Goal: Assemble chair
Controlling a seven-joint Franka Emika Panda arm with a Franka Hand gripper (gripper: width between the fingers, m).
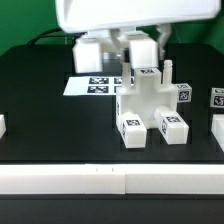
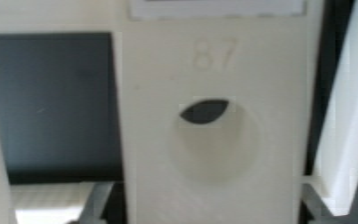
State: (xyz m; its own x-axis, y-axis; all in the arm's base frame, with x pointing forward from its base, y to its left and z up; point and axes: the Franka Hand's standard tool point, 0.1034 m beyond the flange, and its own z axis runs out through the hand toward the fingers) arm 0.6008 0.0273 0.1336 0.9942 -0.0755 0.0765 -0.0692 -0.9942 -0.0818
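A white panel [image 2: 211,170] of the chair fills the wrist view, so close that little else shows. A dark oval hole [image 2: 206,112] sits in its face with a faint raised number above it, and the black table [image 2: 43,100] lies behind.

In the exterior view the chair [image 1: 148,100] stands upright near the middle of the table. It is a blocky structure: two tagged feet at the front, a stepped body, and two thin upright pegs on top. By that look a good share of the joining is done, though how many parts are left cannot be counted from here.

The gripper [image 1: 143,58] hangs above those pegs. It is clenched on a separate white part.

A left loose piece [image 1: 3,125] and a right loose piece [image 1: 218,130] lie cut off at the edges of the exterior view, probably parts not yet fitted. A tagged block [image 1: 185,94] sits just beside the chair on the exterior view's right, and a farther cube [image 1: 217,97] lies beyond it. The marker board [image 1: 95,86] lies behind the chair, toward the exterior view's left. A white rail [image 1: 60,180] runs along the front edge. Only the held part stands between gripper and chair; the tagged block is the closest crowding
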